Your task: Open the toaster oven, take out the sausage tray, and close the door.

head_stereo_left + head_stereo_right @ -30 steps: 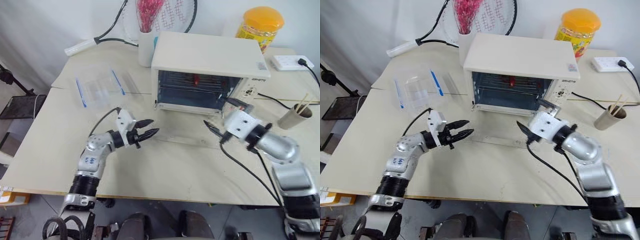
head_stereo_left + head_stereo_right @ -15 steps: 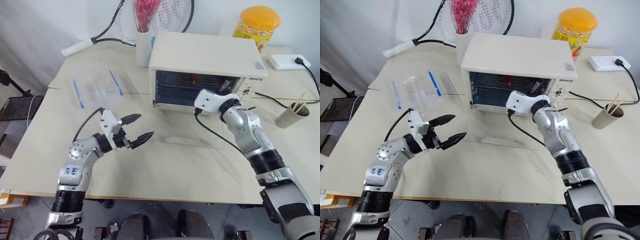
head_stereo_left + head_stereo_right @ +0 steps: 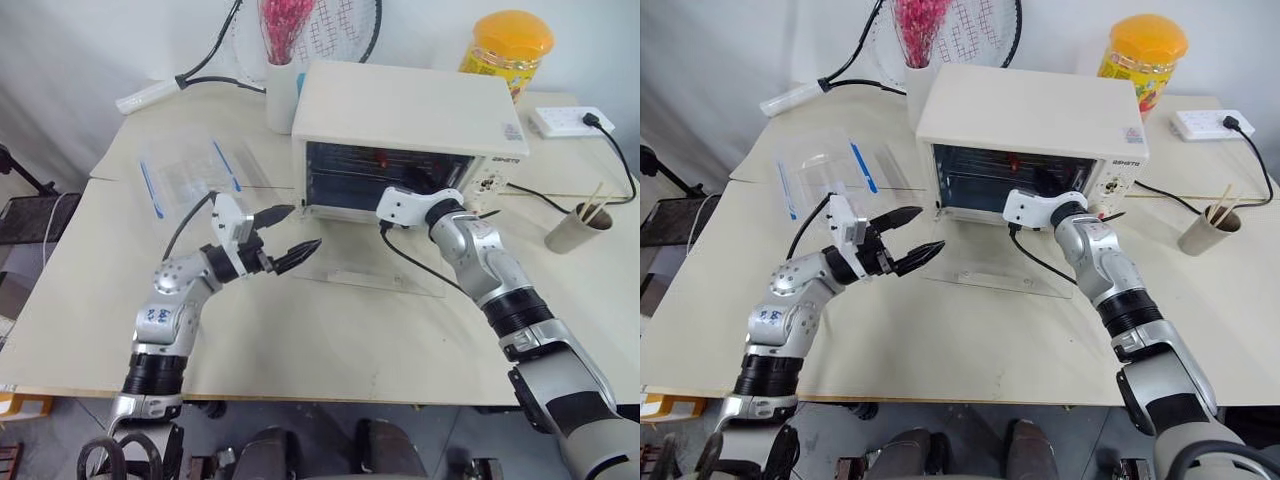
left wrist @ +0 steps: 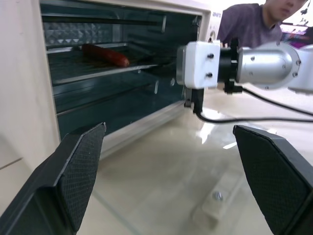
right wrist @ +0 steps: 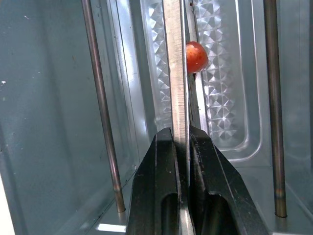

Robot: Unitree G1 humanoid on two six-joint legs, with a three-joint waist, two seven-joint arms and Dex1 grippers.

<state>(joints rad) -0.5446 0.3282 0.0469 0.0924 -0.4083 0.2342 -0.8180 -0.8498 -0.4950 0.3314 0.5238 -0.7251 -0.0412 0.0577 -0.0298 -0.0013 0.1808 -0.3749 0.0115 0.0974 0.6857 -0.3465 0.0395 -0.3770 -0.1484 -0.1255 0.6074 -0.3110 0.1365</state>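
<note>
The cream-white toaster oven [image 3: 405, 110] stands at the back of the table. Its glass door [image 3: 370, 268] lies folded down flat on the tabletop. Inside, the silvery sausage tray [image 4: 98, 71] rests on a rack with one reddish sausage [image 4: 105, 55] on it. My right gripper [image 5: 180, 142] reaches into the oven's mouth and is shut on the tray's front rim [image 5: 175, 73]; the sausage [image 5: 196, 57] shows just beyond. My left gripper [image 3: 300, 228] hangs open and empty above the door's left corner, pointing toward the oven.
A clear plastic container with blue clips [image 3: 190, 175] lies left of the oven. A white cup of pink flowers [image 3: 280, 90] and a racket [image 3: 340, 30] stand behind. A yellow-lidded jar [image 3: 505, 45], power strip [image 3: 565, 122] and paper cup [image 3: 570, 230] sit to the right. A person [image 4: 249, 24] is beyond the table.
My right gripper went from open in front of the oven into its mouth and shut on the tray rim. My left gripper opened wider and rose slightly. The camera shifted a little.
</note>
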